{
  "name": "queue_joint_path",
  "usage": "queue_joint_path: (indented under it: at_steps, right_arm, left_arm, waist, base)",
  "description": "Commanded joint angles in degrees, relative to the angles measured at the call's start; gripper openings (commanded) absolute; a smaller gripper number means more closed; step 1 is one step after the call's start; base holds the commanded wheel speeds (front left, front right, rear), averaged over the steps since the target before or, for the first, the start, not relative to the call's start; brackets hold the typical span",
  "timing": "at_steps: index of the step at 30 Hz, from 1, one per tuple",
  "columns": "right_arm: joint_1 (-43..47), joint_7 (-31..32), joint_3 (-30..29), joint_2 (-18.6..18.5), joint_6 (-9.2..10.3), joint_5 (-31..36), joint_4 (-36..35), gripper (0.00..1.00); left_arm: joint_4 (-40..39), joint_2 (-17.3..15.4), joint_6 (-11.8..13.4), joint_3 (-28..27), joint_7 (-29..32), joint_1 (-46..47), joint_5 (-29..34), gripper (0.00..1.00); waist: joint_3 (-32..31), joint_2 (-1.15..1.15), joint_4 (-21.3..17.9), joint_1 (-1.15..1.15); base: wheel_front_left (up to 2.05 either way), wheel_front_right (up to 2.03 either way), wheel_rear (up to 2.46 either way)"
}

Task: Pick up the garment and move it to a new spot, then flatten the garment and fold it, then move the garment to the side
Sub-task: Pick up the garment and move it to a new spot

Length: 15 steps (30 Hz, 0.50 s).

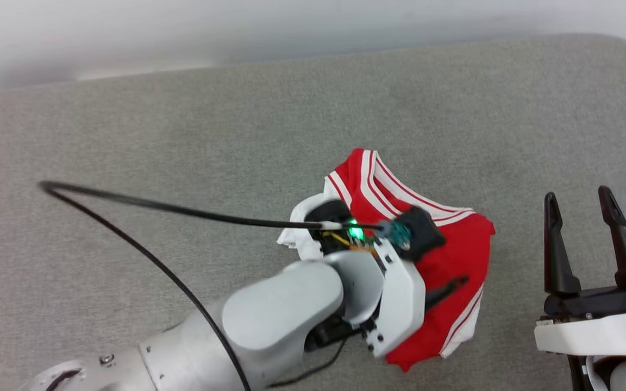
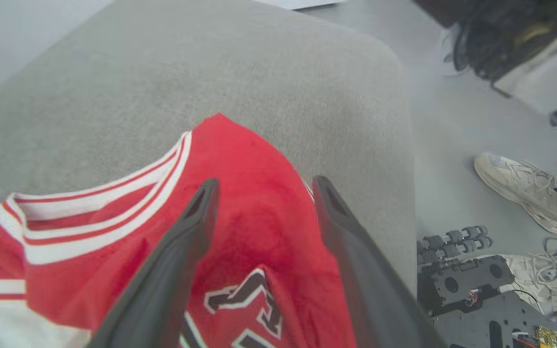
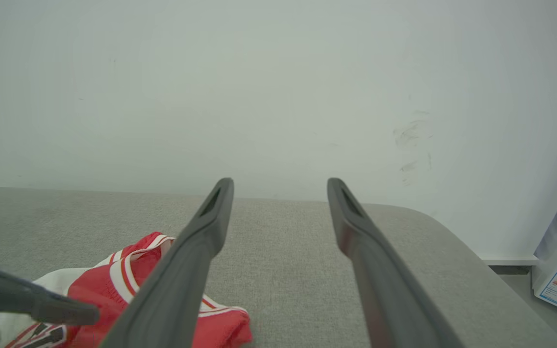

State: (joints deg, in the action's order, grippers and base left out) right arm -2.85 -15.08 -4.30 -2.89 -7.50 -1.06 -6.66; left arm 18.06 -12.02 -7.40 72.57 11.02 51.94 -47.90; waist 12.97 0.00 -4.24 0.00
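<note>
On grey fabric (image 1: 182, 136) by the wall (image 3: 259, 96), left end effector (image 2: 264, 186) gapes over the garment (image 1: 454, 255), right end effector (image 1: 576, 198) open.

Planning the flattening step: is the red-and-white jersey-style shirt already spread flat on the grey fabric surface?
No, the red-and-white jersey-style shirt lies bunched in a crumpled heap on the grey fabric surface.

Only partial black, white-outlined characters (image 2: 254, 302) on the garment (image 2: 259, 217); nothing legible
</note>
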Motion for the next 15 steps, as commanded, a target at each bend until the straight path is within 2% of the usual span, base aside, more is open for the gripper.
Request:
queue_joint_path:
  at_steps: [1, 4, 10, 15]
  right_arm:
    - [0.5, -0.1, -0.1, 0.0, 0.02, 0.2, 0.2, 1.0]
    - [1.5, -0.1, 0.0, 0.0, 0.02, 0.6, 0.6, 1.0]
    - [3.1, -0.1, -0.1, 0.0, 0.02, 0.6, 1.0, 1.0]
    - [3.9, -0.1, -0.5, 0.0, 0.02, 0.6, 1.2, 1.0]
  left_arm:
    - [0.8, 0.1, 0.0, -0.8, -2.6, 0.6, 0.8, 1.0]
    - [2.3, 0.7, 1.0, -2.9, -8.9, 0.9, 2.4, 1.0]
    - [4.1, -0.8, 6.0, -7.7, -20.6, -1.9, 4.2, 1.0]
    - [5.4, -3.2, 12.3, -11.8, -25.5, -5.2, 6.5, 1.0]
  waist:
    - [-1.5, 0.0, 0.8, 0.0]
    - [-3.2, 0.0, 1.7, 0.0]
    - [-5.5, 0.0, 3.3, 0.0]
    - [-6.7, 0.0, 4.5, 0.0]
  base:
    - [0.0, 0.0, 0.0]
    - [0.0, 0.0, 0.0]
    - [0.0, 0.0, 0.0]
    - [0.0, 0.0, 0.0]
